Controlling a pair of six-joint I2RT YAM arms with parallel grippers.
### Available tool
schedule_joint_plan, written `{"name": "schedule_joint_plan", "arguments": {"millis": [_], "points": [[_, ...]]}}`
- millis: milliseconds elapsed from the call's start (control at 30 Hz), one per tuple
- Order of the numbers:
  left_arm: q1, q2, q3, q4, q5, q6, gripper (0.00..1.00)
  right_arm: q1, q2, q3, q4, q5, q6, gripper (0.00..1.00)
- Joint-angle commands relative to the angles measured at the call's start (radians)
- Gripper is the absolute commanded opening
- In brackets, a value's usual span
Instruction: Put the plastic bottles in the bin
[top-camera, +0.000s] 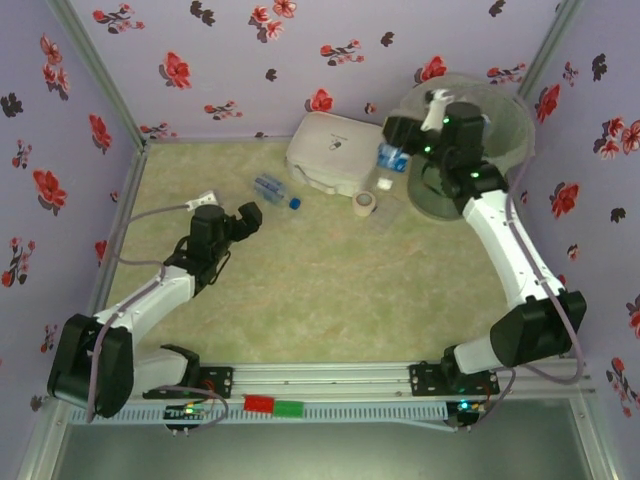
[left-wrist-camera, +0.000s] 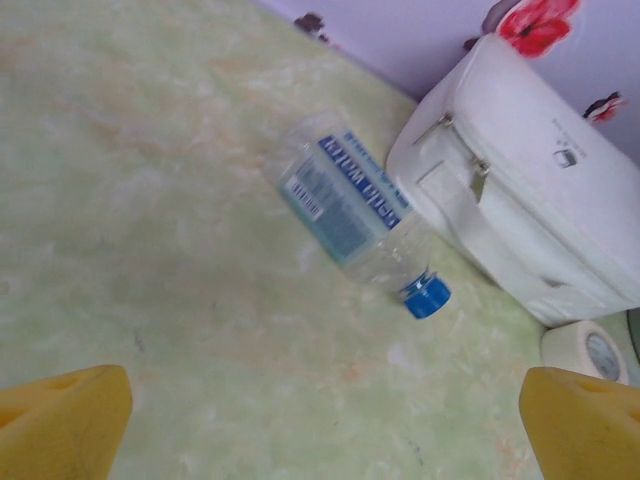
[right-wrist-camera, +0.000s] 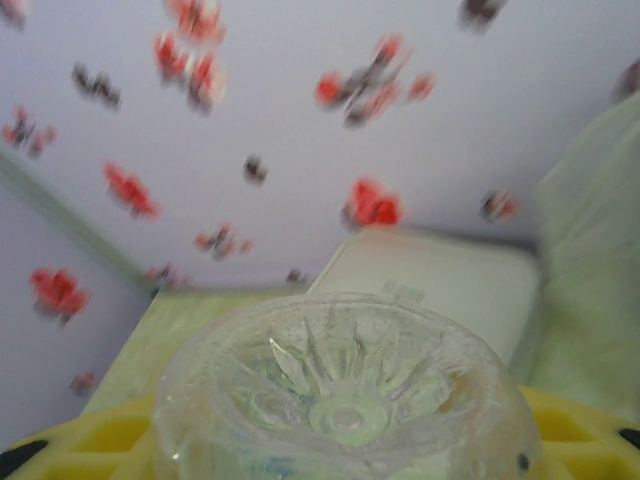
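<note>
The right claw (top-camera: 405, 133) is clamped narrow on a raised bottle (right-wrist-camera: 345, 400). Its ribbed base points at the wrist camera, and it hangs at the left rim of the bin (top-camera: 500, 140) in the far right corner. By my judgement the step in hand is the drop. From above, the bottle seems to sit at the rim more than over the mouth, so the arm should carry it further right, until the whole body is inside the rim, before it lets go. The jaws should then open fully, so the bottle falls free and does not tip back toward the white box (top-camera: 325, 150). The left claw (left-wrist-camera: 325, 410) stands wide and empty over the bare table (top-camera: 330, 290), facing a lying bottle (left-wrist-camera: 350, 205). This one rests on its side just left of the white box, its blue cap (left-wrist-camera: 427, 297) pointing toward the tape roll (left-wrist-camera: 585, 350). For that pick, the fingers (left-wrist-camera: 60, 425) had best straddle the labelled middle across its width. A round bottle will likely roll if only one pad touches it.
</note>
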Motion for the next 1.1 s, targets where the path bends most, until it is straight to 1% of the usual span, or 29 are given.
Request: {"name": "schedule_joint_plan", "arguments": {"millis": [0,100,200,300,433,567,733,833,867,933,967,1000,1033,1067], "points": [[0.003,0.0,-0.01,-0.004,-0.018,-0.055,1.0,-0.086,0.003,0.1,-0.029,0.126,-0.003,0.47],[0.002,-0.004,-0.012,-0.011,-0.01,-0.054,1.0,-0.164,0.044,0.161,0.017,0.178,0.029,0.47],[0.004,-0.005,-0.01,-0.015,0.002,-0.054,1.0,-0.213,0.11,0.223,0.041,0.247,0.04,0.47],[0.003,-0.008,-0.01,-0.013,0.018,-0.056,1.0,-0.257,0.181,0.282,0.044,0.29,0.068,0.47],[0.003,-0.011,-0.01,-0.016,0.029,-0.054,1.0,-0.293,0.288,0.364,0.016,0.267,0.119,0.47],[0.002,-0.012,-0.004,-0.024,0.034,-0.051,1.0,-0.296,0.379,0.449,-0.056,0.221,0.14,0.47],[0.003,-0.018,-0.007,-0.036,0.038,-0.05,1.0,-0.296,0.429,0.469,-0.088,0.2,0.162,0.5],[0.003,-0.022,-0.007,-0.045,0.038,-0.047,1.0,-0.296,0.437,0.47,-0.103,0.204,0.163,0.54],[0.003,-0.023,-0.007,-0.047,0.038,-0.046,1.0,-0.296,0.437,0.47,-0.108,0.209,0.16,0.56],[0.003,-0.025,-0.009,-0.048,0.038,-0.045,1.0,-0.296,0.434,0.472,-0.12,0.221,0.153,0.67],[0.003,-0.025,-0.008,-0.048,0.038,-0.045,1.0,-0.296,0.431,0.471,-0.125,0.229,0.15,0.74],[0.003,-0.023,-0.007,-0.05,0.038,-0.043,1.0,-0.296,0.426,0.471,-0.131,0.241,0.144,0.85],[0.002,-0.023,-0.007,-0.051,0.038,-0.043,1.0,-0.296,0.42,0.47,-0.136,0.25,0.137,0.99],[0.003,-0.022,-0.006,-0.053,0.04,-0.044,1.0,-0.296,0.41,0.47,-0.141,0.26,0.125,1.0]]}}
